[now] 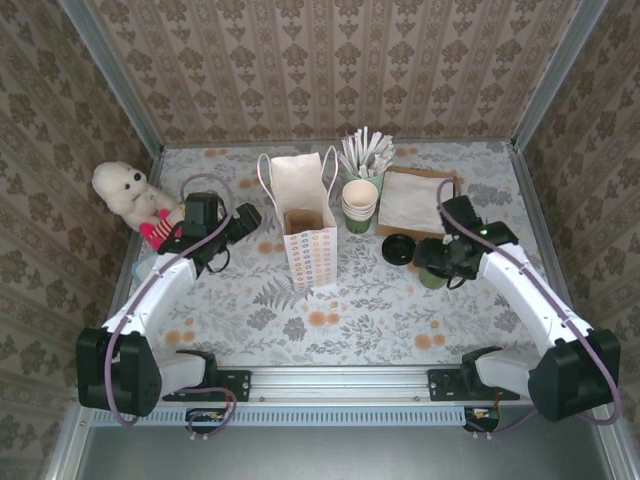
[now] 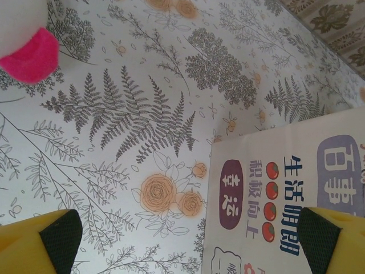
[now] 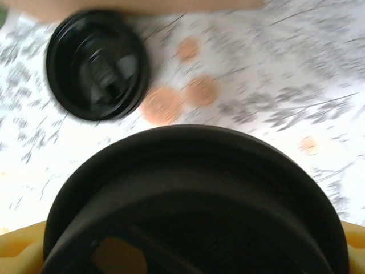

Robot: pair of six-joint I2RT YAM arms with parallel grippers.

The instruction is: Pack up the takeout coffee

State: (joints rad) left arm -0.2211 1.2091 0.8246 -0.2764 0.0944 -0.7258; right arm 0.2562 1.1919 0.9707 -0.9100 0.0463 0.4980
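Observation:
The takeout coffee (image 1: 432, 278) is a small olive-green cup at the right of the table, mostly hidden under my right gripper (image 1: 441, 258). Seen from the right wrist, its black lid (image 3: 194, 188) spans the gap between the yellow fingers (image 3: 17, 251), and the gripper (image 3: 188, 254) is shut on it. The lid looks sharp while the table behind it is blurred. My left gripper (image 1: 228, 243) stands open just left of the white paper bag (image 1: 308, 225). From the left wrist, nothing lies between the left gripper's fingers (image 2: 188, 240), and the bag's printed side (image 2: 285, 194) lies to the right.
A loose black lid (image 1: 397, 248) (image 3: 97, 63) lies just left of the coffee. A stack of cream cups (image 1: 360, 205), a green cup of stirrers (image 1: 366, 155) and white napkins in a brown holder (image 1: 418, 198) stand behind. A white plush toy (image 1: 125, 195) sits far left, its pink foot (image 2: 28, 54) near my left gripper.

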